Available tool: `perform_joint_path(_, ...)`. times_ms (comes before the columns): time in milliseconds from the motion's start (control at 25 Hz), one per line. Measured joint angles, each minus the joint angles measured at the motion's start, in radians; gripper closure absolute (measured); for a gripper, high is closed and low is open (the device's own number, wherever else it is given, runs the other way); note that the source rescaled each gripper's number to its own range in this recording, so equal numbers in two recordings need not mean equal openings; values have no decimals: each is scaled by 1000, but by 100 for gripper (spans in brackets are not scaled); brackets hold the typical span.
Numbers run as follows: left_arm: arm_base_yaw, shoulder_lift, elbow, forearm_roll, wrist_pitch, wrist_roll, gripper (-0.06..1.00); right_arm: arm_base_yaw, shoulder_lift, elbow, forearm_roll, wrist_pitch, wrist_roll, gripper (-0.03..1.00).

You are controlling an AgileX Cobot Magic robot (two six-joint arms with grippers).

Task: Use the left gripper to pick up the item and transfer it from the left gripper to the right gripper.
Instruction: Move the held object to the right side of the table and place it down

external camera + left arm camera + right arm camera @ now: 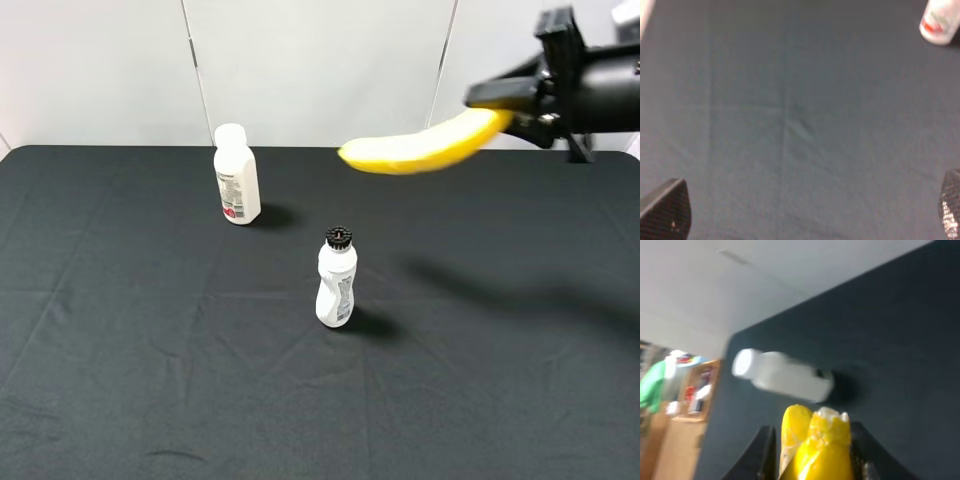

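Observation:
The yellow banana (420,148) hangs in the air at the upper right of the exterior high view, above the far edge of the table. My right gripper (520,105) is shut on its right end and holds it about level, pointing left. In the right wrist view the banana (817,450) sits between the black jaws of the right gripper (812,445). My left gripper (807,210) is open and empty over bare black cloth; only its two fingertips (665,210) show. The left arm is outside the exterior high view.
A white bottle with a white cap (236,175) stands at the back left of the black table (120,330); it also shows in the left wrist view (940,22) and the right wrist view (785,376). A white bottle with a black ribbed cap (337,280) stands mid-table.

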Motion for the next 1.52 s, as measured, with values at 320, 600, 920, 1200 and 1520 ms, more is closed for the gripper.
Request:
perform_joint_path(320, 52, -6, 0, 1, 1, 1, -6, -148, 0, 0, -204, -54, 10, 96)
perform_joint_path(600, 52, -6, 0, 1, 1, 2, -6, -155, 0, 0, -562, -112, 141, 96)
perform_joint_path(920, 52, -6, 0, 1, 1, 2, -6, -155, 0, -1, -816, -47, 472, 96)
perform_joint_path(1200, 52, -6, 0, 1, 1, 2, -6, -155, 0, -4, -845, 49, 523, 97)
perform_joint_path(1520, 52, -6, 0, 1, 1, 2, -6, -155, 1, -99, -818, 206, 526, 97)
